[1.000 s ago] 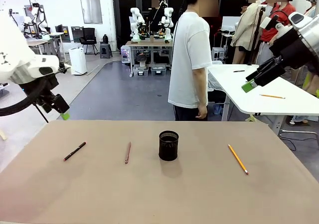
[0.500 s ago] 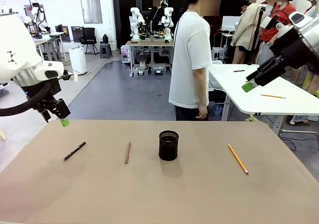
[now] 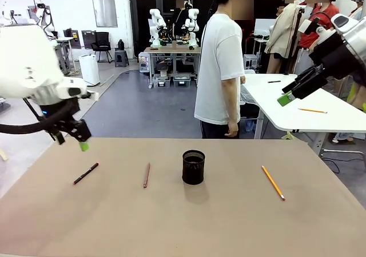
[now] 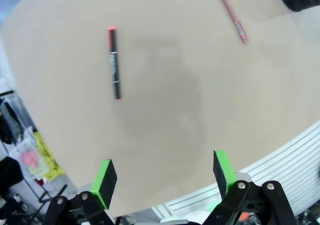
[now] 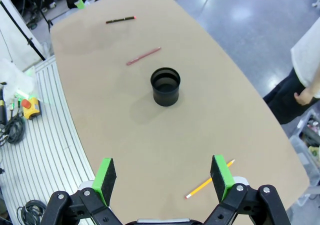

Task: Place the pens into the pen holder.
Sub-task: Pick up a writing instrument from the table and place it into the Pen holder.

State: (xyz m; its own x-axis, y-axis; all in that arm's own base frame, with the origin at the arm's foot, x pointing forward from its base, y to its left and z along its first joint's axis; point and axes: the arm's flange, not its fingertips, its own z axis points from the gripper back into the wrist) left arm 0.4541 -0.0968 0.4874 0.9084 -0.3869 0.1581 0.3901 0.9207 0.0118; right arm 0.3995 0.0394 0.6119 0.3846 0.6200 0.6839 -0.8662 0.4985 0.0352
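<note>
Three pens lie on the brown table: a black pen with a red end at the left, a reddish-brown pen right of it, and a yellow-orange pencil-like pen at the right. Between them the black mesh pen holder stands upright and looks empty. My left gripper hovers open above the table's far left edge, a little beyond the black pen. High at the right, my right gripper is open and holds nothing.
A person in a white T-shirt stands at the far side of the table, hands down. A white table stands behind at the right, below my right gripper. Bare tabletop lies in front of the pens.
My left arm has swung right and lower, bringing its gripper over the table's far left edge near the black pen. The right arm, pens and holder have not moved.
</note>
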